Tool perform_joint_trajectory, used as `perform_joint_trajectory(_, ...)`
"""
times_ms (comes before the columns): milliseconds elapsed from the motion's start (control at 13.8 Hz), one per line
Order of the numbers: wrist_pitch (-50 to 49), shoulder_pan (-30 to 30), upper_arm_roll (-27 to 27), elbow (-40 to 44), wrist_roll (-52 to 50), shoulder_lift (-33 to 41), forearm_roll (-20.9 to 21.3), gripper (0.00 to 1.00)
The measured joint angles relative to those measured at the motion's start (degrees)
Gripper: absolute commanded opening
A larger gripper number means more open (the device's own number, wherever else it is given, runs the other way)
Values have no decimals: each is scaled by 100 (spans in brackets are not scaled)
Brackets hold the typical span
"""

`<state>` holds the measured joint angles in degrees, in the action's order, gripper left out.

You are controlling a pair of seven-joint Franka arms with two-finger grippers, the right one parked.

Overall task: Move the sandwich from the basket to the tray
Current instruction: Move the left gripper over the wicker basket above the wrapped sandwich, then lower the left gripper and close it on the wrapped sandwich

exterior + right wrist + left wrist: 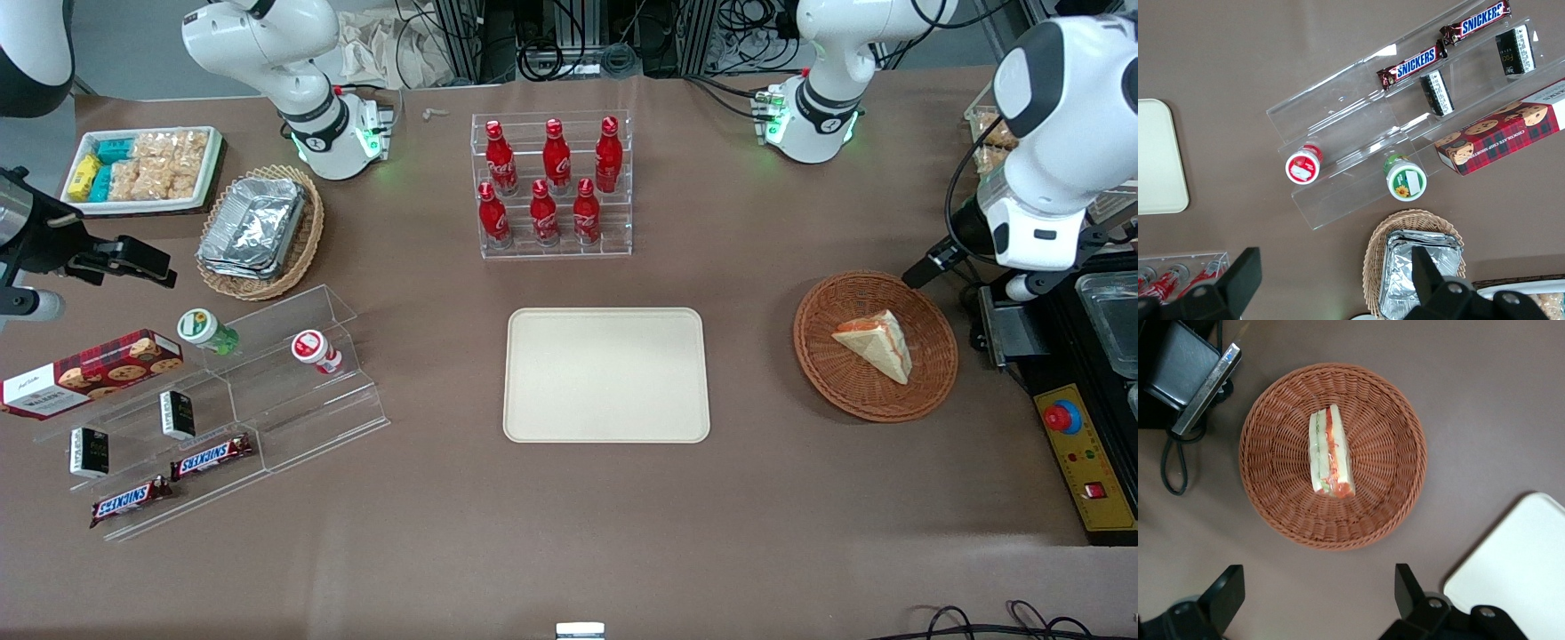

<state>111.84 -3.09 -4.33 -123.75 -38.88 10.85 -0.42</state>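
The sandwich [876,345], a white bread wedge with red-orange and green filling, lies in the round reddish-brown wicker basket [818,356] toward the working arm's end of the table. The large cream-beige tray [607,375] lies flat at the table's middle with nothing on it. My left gripper [929,264] hangs above the table beside the basket, at its edge farther from the front camera. In the left wrist view the gripper [1317,593] is open and holds nothing. The sandwich [1330,453] and basket [1271,493] show ahead of it, with a corner of the tray [1518,580].
An acrylic rack of red cola bottles [551,182] stands farther from the front camera than the tray. A yellow control box with a red button [1080,453] and black equipment [1000,329] sit beside the basket. A stepped acrylic shelf with snacks [204,409] lies toward the parked arm's end.
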Motion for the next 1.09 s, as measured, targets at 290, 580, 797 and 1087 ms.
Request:
perform_joint_trajectory(290,484,-67,120,-342,-354,-42,0,100)
perform_joint_trajectory(580,1086,-75,132,-656,-994,-512,0,100)
perform_joint_trajectory(797,1490,-75,132,-665,-1195,-1090,0,100)
perform_joint_trajectory(1087,1777,-75,133,-662,-1410,-1673,-1,100)
